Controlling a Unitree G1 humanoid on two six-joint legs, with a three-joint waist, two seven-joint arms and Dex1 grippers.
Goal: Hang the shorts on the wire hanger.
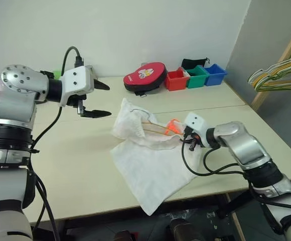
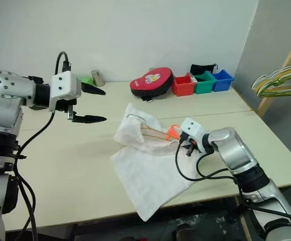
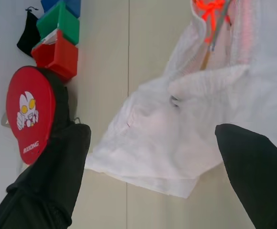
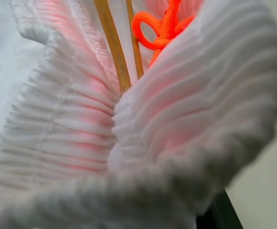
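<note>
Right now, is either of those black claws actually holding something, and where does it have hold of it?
The right gripper is shut on the white thin-fabric shorts, pinching their ribbed waistband. The left gripper hangs open in the air, holding nothing.

The shorts (image 1: 150, 163) lie crumpled on the worktop (image 1: 80, 165), near its front edge, right of centre. The wire hanger (image 1: 153, 126) sits inside the shorts at their rear part. The right hand (image 1: 181, 136) is at the shorts' right edge. The left hand (image 1: 101, 99) hovers above the worktop, left of the shorts and apart from them. Behind the shorts, along the rear edge, stands a round case (image 1: 144, 77), with three bins (image 1: 195, 76) in a row to its right. A bunch of hangers (image 1: 281, 73) hangs beyond the worktop's right end.
</note>
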